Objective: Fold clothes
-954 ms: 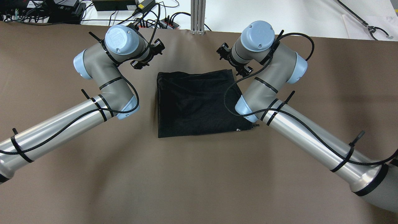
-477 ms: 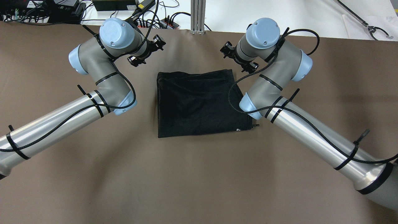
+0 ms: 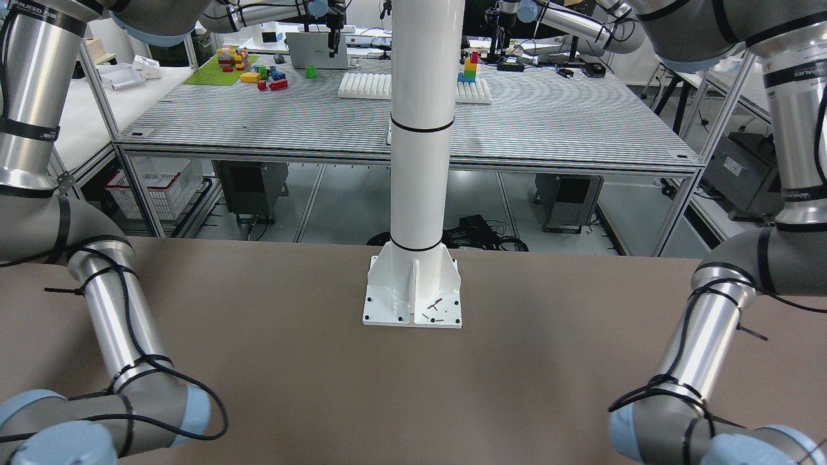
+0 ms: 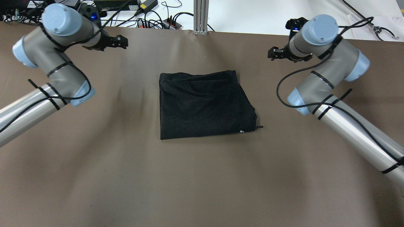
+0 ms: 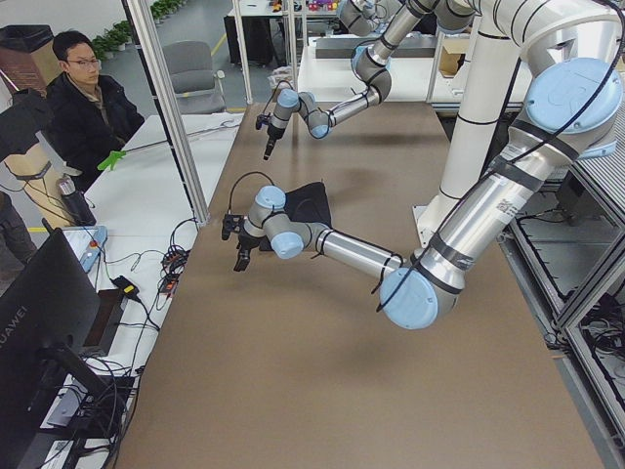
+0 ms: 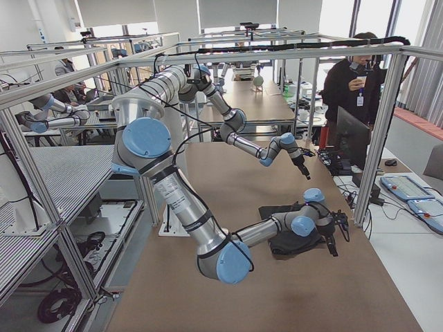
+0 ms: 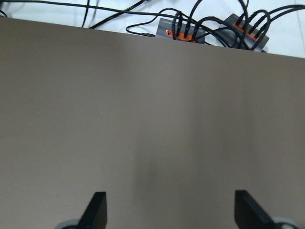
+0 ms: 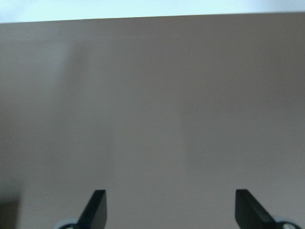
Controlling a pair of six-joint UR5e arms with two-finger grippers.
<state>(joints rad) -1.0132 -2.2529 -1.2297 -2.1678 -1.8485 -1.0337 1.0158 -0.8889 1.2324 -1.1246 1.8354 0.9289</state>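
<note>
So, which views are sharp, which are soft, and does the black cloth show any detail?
Overhead exterior: sharp; the clothes read almost solid black, with faint folds only near the far edge. Left wrist: fairly sharp, the cables clear. Right wrist: hazy, washed out, showing only table.

- A robotics lab: two robot arms point(image 4: 347, 123) on a white post point(image 3: 418, 129) over a brown table point(image 4: 202, 183).
- Far aluminium-framed bench point(image 3: 413, 110) holding toy bricks point(image 3: 239, 64).
- Near-left monitor point(image 5: 44, 313), seated person point(image 5: 88, 107), and power strips point(image 4: 172, 23) at the far edge.
</note>
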